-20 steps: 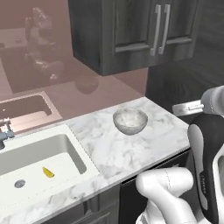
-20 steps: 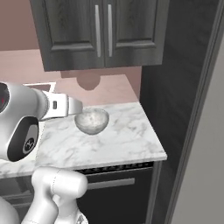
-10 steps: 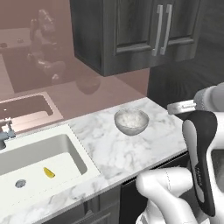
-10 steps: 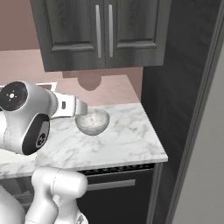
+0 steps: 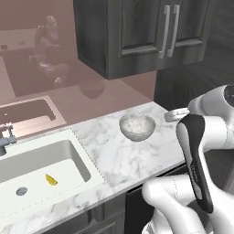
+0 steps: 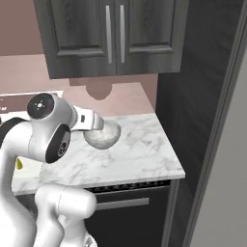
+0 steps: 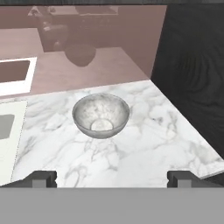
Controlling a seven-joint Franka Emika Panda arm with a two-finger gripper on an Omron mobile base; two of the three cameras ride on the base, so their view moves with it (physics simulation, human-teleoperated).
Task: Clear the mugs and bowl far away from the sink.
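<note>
We see bowl [image 5: 136, 126] upright on marble counter [image 5: 114, 155], right of sink [image 5: 41, 169]; small object [image 5: 50, 179] in sink; cabinet [image 5: 146, 32] above counter.

Arm [image 5: 197, 169] swung lower, forward; hand nearer bowl [image 5: 136, 126].

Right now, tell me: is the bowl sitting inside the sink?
No, the bowl stands upright on the marble counter, apart from the sink and to its right in the left base view.

Both base views flank the arm, sharing the bowl [image 5: 136, 126]; hand view faces it closer.
</note>
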